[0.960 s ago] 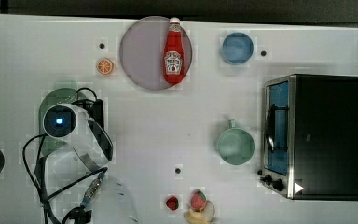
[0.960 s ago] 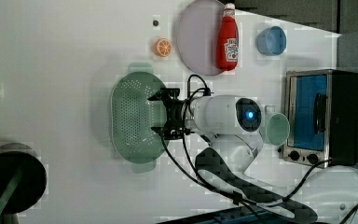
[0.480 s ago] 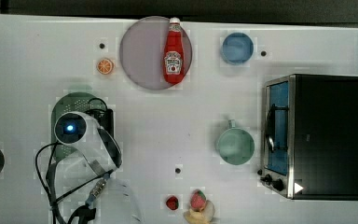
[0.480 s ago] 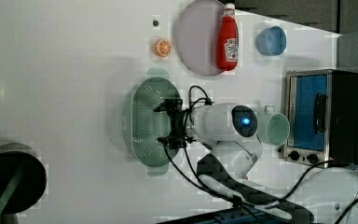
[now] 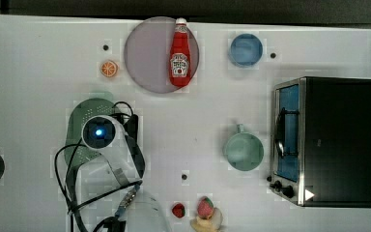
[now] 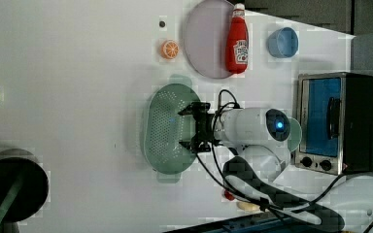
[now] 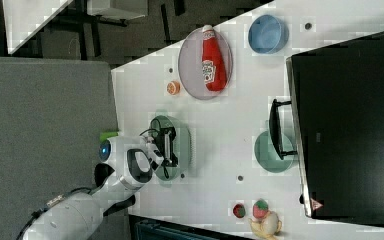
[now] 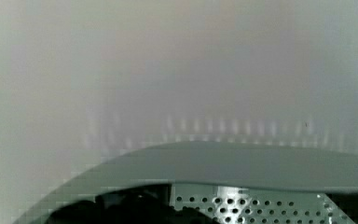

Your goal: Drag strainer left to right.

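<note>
The pale mint-green strainer [image 5: 79, 118] lies on the white table at the top view's left, partly covered by the arm's wrist [image 5: 98, 131]. In the left view the strainer [image 6: 162, 128] is an oblong perforated basket. My gripper [image 6: 187, 127] reaches into its side that is on the left view's right, open, with one black finger [image 6: 188, 108] toward each end of the basket. In the right view the strainer [image 7: 184, 140] lies under the black hand. The wrist view shows the strainer's rim [image 8: 242, 161] and a bit of its perforated bottom close up.
A grey-lilac plate [image 5: 145, 53] carries a red ketchup bottle [image 5: 179, 53]. An orange slice [image 5: 108, 68], a blue bowl [image 5: 245, 50], a mint mug [image 5: 243, 151] and a toaster oven [image 5: 326, 140] stand around. Small fruit pieces [image 5: 200, 210] lie near the table's edge.
The strainer and my gripper have slid together toward the top view's right, and toward the left view's right as well. The gripper's fingers keep the same spread.
</note>
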Robot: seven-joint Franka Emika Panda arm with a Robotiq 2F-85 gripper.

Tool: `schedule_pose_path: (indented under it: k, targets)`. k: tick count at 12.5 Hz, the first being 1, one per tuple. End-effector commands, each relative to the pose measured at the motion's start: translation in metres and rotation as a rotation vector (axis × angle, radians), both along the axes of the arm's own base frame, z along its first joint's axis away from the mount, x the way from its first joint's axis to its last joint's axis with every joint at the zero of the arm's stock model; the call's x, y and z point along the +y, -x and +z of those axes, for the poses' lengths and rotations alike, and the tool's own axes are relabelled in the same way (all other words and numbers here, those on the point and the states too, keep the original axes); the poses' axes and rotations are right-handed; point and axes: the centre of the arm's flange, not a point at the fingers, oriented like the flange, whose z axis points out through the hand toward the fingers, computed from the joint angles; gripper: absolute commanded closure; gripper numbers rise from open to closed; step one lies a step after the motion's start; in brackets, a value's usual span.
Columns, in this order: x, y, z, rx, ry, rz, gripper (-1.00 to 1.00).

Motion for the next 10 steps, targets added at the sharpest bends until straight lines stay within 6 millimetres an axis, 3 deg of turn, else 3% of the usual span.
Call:
schedule_pose_path:
  k: [1, 10]
  targets:
    - [-0.047, -0.009, 0.012, -0.021, 0.028, 0.005, -1.00]
    - [-0.165, -0.013, 0.016, -0.027, 0.087, 0.039, -1.00]
